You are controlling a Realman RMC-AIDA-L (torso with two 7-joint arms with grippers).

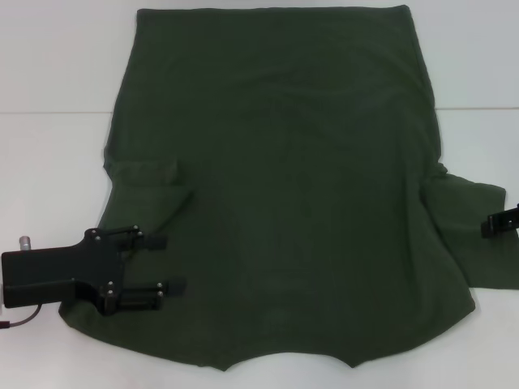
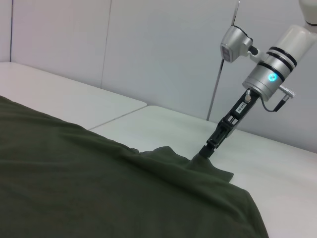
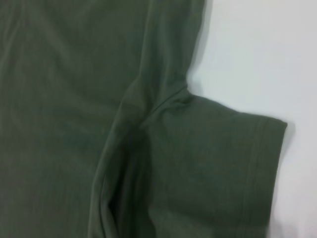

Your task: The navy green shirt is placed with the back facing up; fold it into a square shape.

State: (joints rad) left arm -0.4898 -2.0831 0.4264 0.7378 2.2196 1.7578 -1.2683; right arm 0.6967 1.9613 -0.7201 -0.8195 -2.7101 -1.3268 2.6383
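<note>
White tabletop [image 1: 49, 162] w/ large dark olive-green soft short-sleeved T-shirt [image 1: 292, 186] spread flat, left black gripper [image 1: 162, 263] over its folded-in left sleeve, fingers apart, right black gripper [image 1: 496, 222] at right sleeve [image 3: 218, 163], fingers' state can't tell.

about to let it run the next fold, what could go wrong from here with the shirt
1. The left sleeve already lies folded in and rumpled; the open left pincer over the shirt could drag that bunching further.
2. The right pincer sits at the right sleeve's edge, so it may catch only the hem and slip.
3. Creases near the right armpit may get folded in, spoiling the square.
</note>
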